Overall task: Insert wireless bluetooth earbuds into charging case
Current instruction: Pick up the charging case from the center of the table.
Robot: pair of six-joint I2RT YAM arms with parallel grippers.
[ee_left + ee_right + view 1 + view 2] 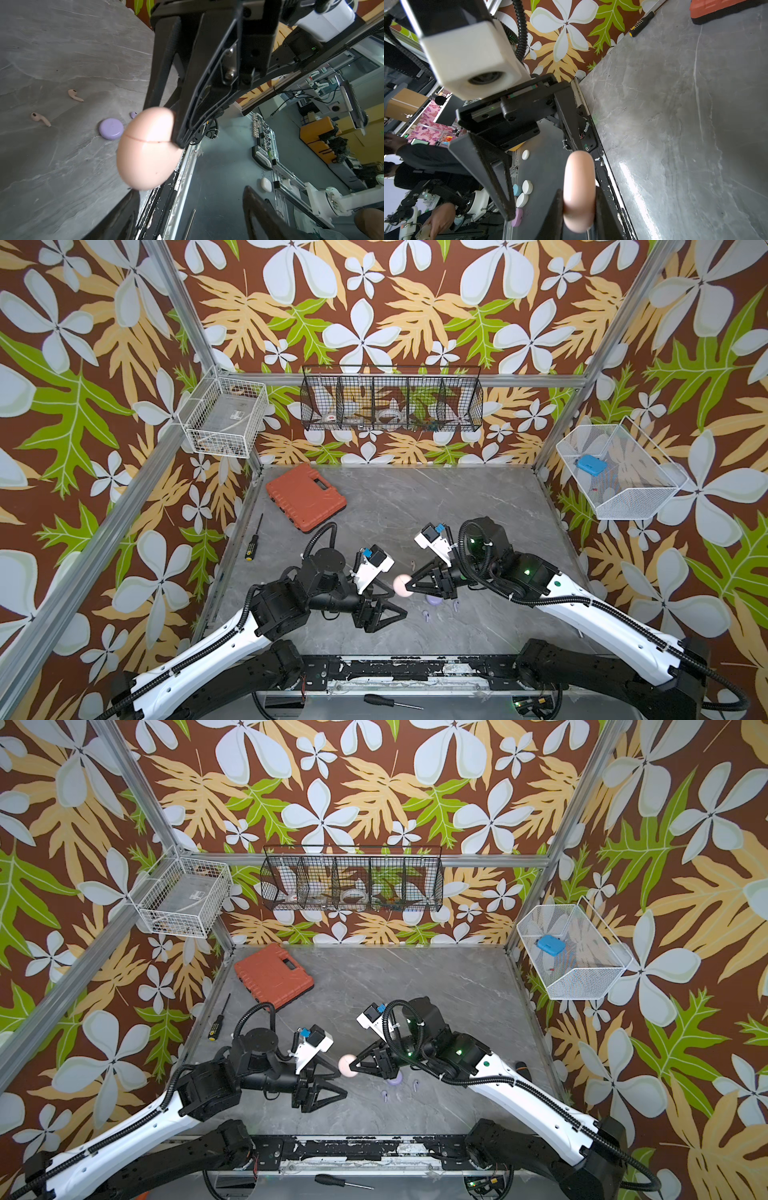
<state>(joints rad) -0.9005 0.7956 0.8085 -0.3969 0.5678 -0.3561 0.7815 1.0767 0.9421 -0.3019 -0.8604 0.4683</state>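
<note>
**Figure. Stage of the earbud-insertion task, read left to right with the pink case as landmark.**

Far left of the pink case lie a screwdriver and an orange tool case, neither of which belongs to the task.

Just left of the pink case is the left gripper. Its fingers are spread apart with nothing between them, and they point toward the case without touching it.

The pink case itself is lifted clear of the table, and its seam shows the lid shut. The right gripper has its fingers pinched narrowly on the case's two flat faces from the right.

Just right of the pink case and slightly behind it, one pale pink earbud lies loose on the table. The left wrist view shows it with the second pale pink earbud nearby, both apart from the case.

Right of the pink case and nearer the robot sits the lavender case, closed and partly under the right gripper. A lavender earbud and another lavender earbud lie beside it.

*Progress, as judged:* early. All four earbuds lie outside the cases, so none is seated. What remains is to open the pink case, seat its pair, and then do the same for the lavender set. The spread left fingers are probably there to open the lid.
</note>
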